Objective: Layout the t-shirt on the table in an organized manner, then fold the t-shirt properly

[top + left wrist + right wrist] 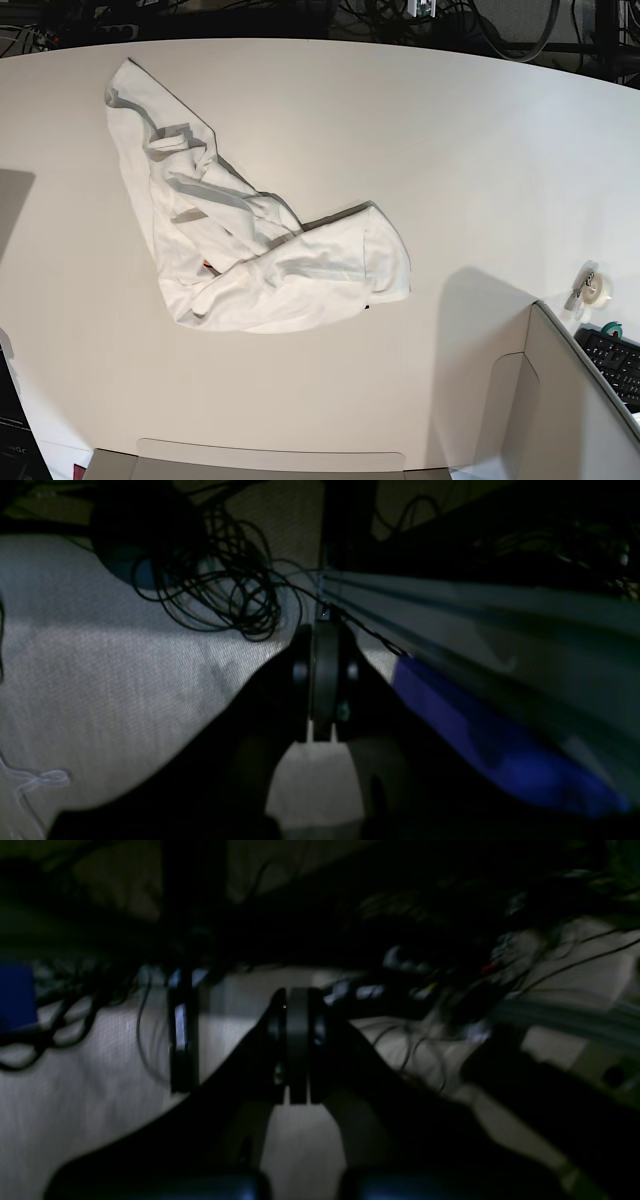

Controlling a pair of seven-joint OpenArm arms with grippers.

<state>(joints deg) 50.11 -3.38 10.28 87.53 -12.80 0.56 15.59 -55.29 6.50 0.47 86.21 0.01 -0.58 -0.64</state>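
Note:
The t-shirt lies crumpled on the table, left of centre in the base view. It is white side out, bunched in a bent strip from the far left toward the middle, with a speck of orange print showing at a fold. Neither arm appears in the base view. In the dim left wrist view my left gripper is shut with nothing between its fingers, away from the shirt. My right gripper is likewise shut and empty in the dark, blurred right wrist view. No t-shirt shows in either wrist view.
A tape roll sits near the table's right edge, with a grey partition panel and a keyboard beside it. Cables run behind the far edge. A black cable coil and a blue cloth show beyond the left gripper.

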